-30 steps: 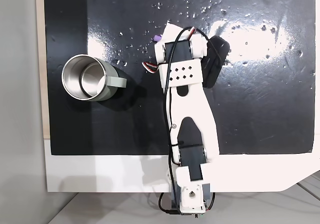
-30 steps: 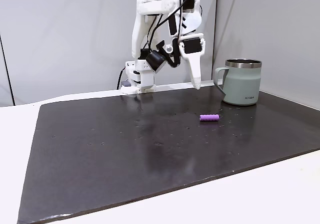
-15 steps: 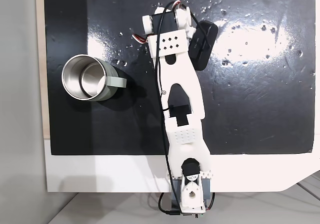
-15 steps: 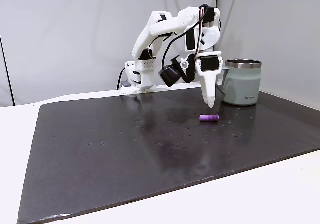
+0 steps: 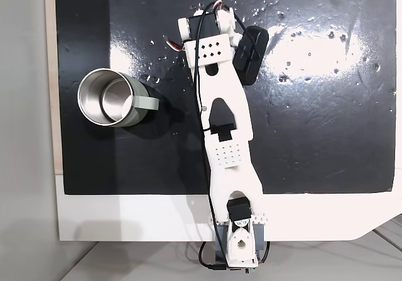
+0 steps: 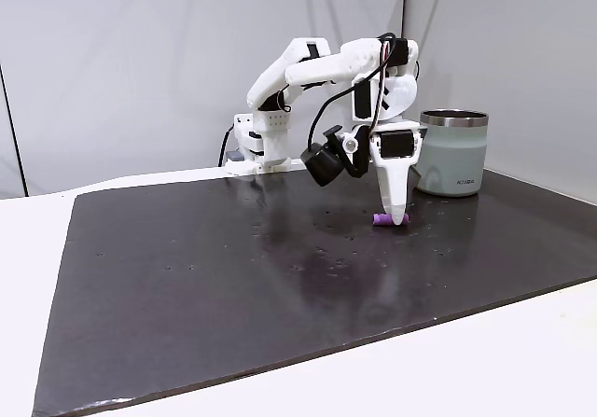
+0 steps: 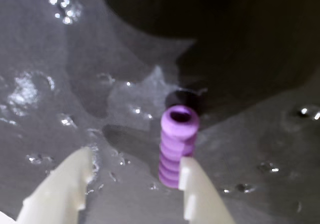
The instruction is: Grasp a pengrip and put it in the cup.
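**Gripper down at the pengrip, jaws apart**

Small, soft-looking and light purple: the pengrip (image 7: pixel 176 146), a short ribbed tube with a hollow end turned toward the wrist camera. Lying on its side on the glossy black mat (image 6: pixel 215 277), seen in the side fixed view as a little purple bar (image 6: pixel 382 219) a short way in front of the cup (image 6: pixel 454 152), well apart from it.

Lowered to the mat over it, the gripper (image 7: pixel 135 176), its two white fingers (image 7: pixel 67 181) spread and nothing clamped. In the wrist view, pengrip between the fingers but off to the right, hard against the right finger's inner edge, with open mat on its left. In the side fixed view, white fingertip (image 6: pixel 398 214) overlapping the pengrip's right end.

From above, white arm (image 5: pixel 223 114) stretched across the mat, hiding the pengrip; cup (image 5: pixel 113 97) at the left, upright, steel inside showing, handle pointing right.
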`<state>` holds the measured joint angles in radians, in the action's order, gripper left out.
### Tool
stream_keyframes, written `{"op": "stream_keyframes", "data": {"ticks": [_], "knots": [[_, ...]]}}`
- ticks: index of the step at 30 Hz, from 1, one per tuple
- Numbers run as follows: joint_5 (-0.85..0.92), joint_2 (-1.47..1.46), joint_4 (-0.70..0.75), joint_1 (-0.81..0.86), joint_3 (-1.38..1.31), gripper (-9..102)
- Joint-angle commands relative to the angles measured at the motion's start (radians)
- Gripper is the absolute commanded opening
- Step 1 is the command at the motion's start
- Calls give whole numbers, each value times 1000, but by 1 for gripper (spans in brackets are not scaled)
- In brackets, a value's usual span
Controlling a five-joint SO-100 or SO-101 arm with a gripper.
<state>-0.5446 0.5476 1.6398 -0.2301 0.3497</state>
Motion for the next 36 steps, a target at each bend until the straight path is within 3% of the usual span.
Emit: {"op": "stream_keyframes", "data": {"ticks": [1, 12, 21, 36], "knots": [[15, -5, 3, -20, -60, 22], [26, -78, 15, -40, -74, 20], [55, -51, 14, -41, -67, 0], [193, 549, 15, -149, 247, 0]]}}
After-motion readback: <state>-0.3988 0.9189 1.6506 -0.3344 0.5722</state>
